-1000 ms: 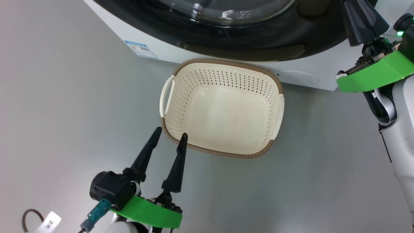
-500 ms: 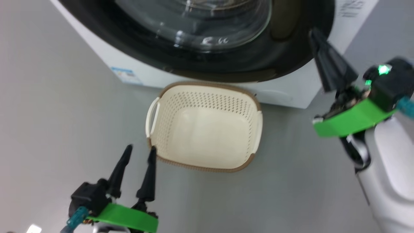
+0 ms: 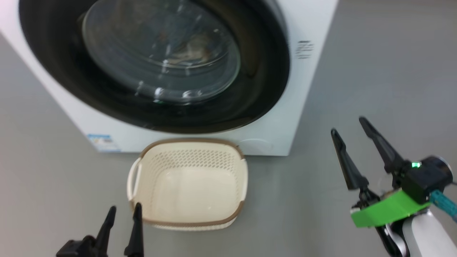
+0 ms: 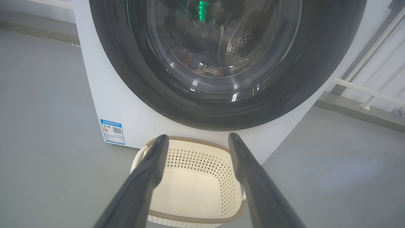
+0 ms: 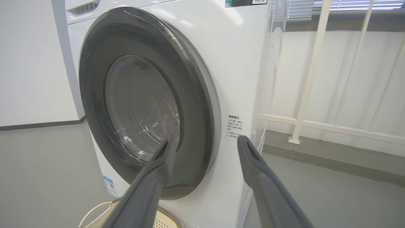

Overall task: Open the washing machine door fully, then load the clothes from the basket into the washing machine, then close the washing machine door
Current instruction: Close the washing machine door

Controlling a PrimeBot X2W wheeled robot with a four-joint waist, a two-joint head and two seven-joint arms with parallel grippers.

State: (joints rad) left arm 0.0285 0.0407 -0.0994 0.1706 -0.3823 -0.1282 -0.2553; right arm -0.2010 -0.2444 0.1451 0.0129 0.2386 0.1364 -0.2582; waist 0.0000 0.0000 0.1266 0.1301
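The white washing machine [image 3: 314, 21] stands ahead with its door [image 3: 264, 89], a black rim around bulging glass, lying flush against the front. On the floor at its base sits the cream basket [image 3: 192, 142], its inside bare. The clothes show dimly through the door glass. My left gripper [image 3: 125, 206] is open just before the basket's near left corner; in the left wrist view it [image 4: 197, 136] frames the basket [image 4: 202, 161] and the door [image 4: 126, 79]. To the right of the machine, my right gripper [image 3: 348, 125] is open and holds nothing. In the right wrist view, the right gripper [image 5: 206, 141] faces the door [image 5: 95, 95] at an angle.
A blue label [image 4: 112, 131] marks the washer's lower left corner. A white railing [image 5: 308, 76] and a wall stand beyond the machine's right side. Grey floor stretches left of the washer and right of the basket.
The head camera has lifted, so the whole picture has shifted. My right gripper has opened and come away from the door's right rim, down to the lower right. The left gripper stays open.
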